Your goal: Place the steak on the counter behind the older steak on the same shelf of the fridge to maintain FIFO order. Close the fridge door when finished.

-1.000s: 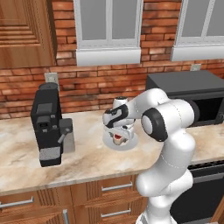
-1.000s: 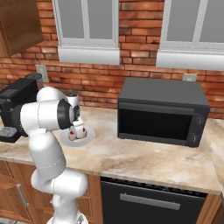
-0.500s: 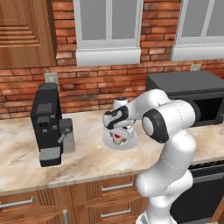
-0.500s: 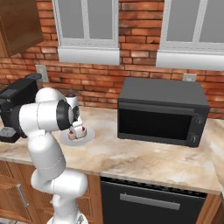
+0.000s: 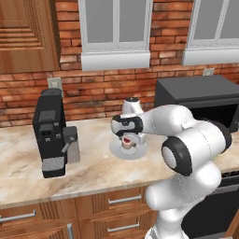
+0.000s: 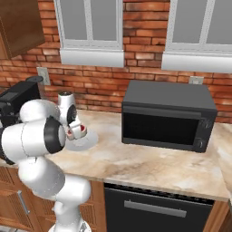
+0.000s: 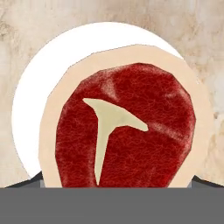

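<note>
The steak [image 7: 127, 131], bright red with a cream fat rim, looms close in the hand view, with the white plate [image 7: 43, 74] small behind it. My gripper [image 5: 127, 139] points down over the plate [image 5: 115, 150] on the beige counter [image 5: 93, 168] and is shut on the steak [image 5: 127, 143]. From the right side, the steak [image 6: 79, 131] sits in the gripper [image 6: 76, 131] just above the plate [image 6: 91, 138]. A dark fingertip [image 7: 26, 183] shows beside the meat's lower edge. The fridge, its door, the shelf and the older steak are out of view.
A black coffee machine [image 5: 51, 130] stands left of the plate. A black microwave [image 6: 167, 115] stands to its right against the brick wall. Wooden drawers with bar handles [image 5: 126, 200] run under the counter [image 6: 149, 163], with a dark oven front [image 6: 154, 208] beside them.
The arm has clearly moved. The hand stays over the plate, and the steak sits a touch higher than before.
</note>
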### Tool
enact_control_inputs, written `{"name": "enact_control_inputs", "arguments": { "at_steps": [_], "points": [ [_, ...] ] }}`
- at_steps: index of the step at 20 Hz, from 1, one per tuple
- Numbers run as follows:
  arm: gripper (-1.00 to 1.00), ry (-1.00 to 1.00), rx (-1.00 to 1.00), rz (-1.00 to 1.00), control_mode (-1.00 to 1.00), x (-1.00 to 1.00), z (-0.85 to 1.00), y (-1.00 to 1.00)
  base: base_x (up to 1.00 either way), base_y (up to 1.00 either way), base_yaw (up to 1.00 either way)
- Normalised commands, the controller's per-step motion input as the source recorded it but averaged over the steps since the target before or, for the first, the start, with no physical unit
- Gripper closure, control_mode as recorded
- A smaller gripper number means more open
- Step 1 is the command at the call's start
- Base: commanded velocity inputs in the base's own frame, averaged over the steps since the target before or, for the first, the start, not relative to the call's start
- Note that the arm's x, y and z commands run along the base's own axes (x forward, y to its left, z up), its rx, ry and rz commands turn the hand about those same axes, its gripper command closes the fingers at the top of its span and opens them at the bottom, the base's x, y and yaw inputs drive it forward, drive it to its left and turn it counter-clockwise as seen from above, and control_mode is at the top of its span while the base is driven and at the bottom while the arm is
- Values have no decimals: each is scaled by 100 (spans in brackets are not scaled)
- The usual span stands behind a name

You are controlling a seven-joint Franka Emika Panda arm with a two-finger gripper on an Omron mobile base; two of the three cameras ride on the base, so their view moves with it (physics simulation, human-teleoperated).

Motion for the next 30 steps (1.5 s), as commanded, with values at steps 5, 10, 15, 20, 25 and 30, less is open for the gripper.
{"name": "enact_control_inputs", "arguments": {
  "at_steps": [5,10,15,20,25,30],
  "points": [
    [100,-15,0,0,-100,-56,100,0,0,0,0],
    [100,-14,0,0,-100,-74,93,-2,0,0,0],
    [100,-13,0,0,-100,-93,72,-22,0,0,0],
    [100,-9,0,0,-100,-95,61,-38,0,0,0],
    [100,-2,0,0,-100,-80,35,-32,0,0,0],
    [100,0,-1,1,-100,-28,6,4,0,0,0]
  ]
}}
